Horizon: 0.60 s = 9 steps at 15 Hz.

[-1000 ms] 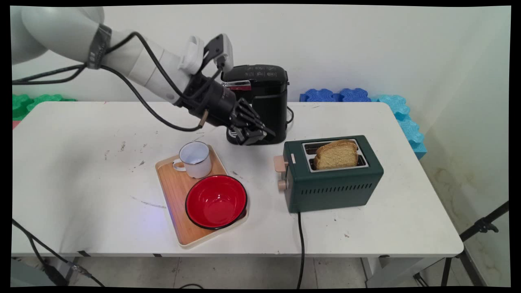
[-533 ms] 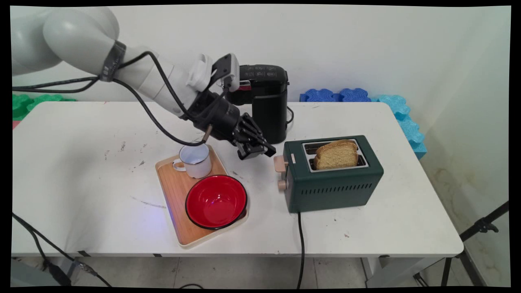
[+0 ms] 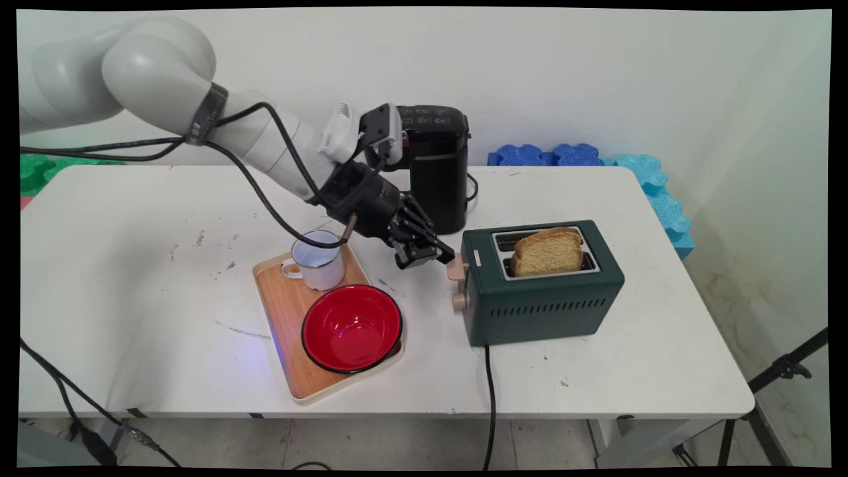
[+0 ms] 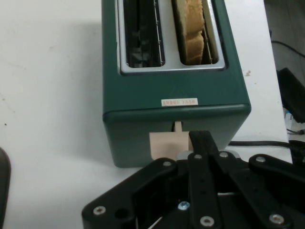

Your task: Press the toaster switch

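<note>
A dark green toaster (image 3: pixel 543 298) stands right of the table's middle, with a slice of bread (image 3: pixel 548 252) upright in its nearer slot. In the hand view the toaster (image 4: pixel 176 114) fills the middle, the bread (image 4: pixel 193 28) sits in the right slot and the left slot is empty. My gripper (image 3: pixel 440 255) is shut, with nothing held. Its tip is right at the toaster's beige lever (image 3: pixel 456 266), on the toaster's left end. Seen from the hand, the gripper (image 4: pixel 202 138) lies over the right part of the lever (image 4: pixel 164 145). A beige knob (image 3: pixel 458 302) sits below the lever.
A black coffee machine (image 3: pixel 434 165) stands behind the arm. A wooden tray (image 3: pixel 281 311) left of the toaster carries a white mug (image 3: pixel 319 260) and a red bowl (image 3: pixel 352 328). The toaster's cord (image 3: pixel 490 397) runs off the front edge. Blue foam blocks (image 3: pixel 563 156) lie behind the table.
The gripper has moved right and down, from in front of the coffee machine to the toaster's lever. It stayed shut. Nothing on the table has moved.
</note>
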{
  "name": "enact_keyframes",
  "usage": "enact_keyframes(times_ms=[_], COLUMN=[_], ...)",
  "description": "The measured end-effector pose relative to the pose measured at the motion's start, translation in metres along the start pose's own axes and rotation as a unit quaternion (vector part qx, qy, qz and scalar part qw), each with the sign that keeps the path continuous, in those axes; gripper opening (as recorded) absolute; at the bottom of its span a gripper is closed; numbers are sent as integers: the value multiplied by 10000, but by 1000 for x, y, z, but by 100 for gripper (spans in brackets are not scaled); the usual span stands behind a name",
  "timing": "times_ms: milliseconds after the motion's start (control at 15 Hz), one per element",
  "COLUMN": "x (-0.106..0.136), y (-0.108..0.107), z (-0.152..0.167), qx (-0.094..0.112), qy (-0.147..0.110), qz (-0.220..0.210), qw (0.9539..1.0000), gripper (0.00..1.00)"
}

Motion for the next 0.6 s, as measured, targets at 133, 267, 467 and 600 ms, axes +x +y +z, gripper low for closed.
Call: enact_keyframes(times_ms=[133,267,467,600], x=[1,1,0,-1], y=[-1,-2,-3,-3], z=[5,8,15,18], qx=[6,15,13,12], qy=[0,3,0,-7], qz=[-2,-10,-38,-45], qw=[10000,10000,10000,10000], gripper=[0,0,0,0])
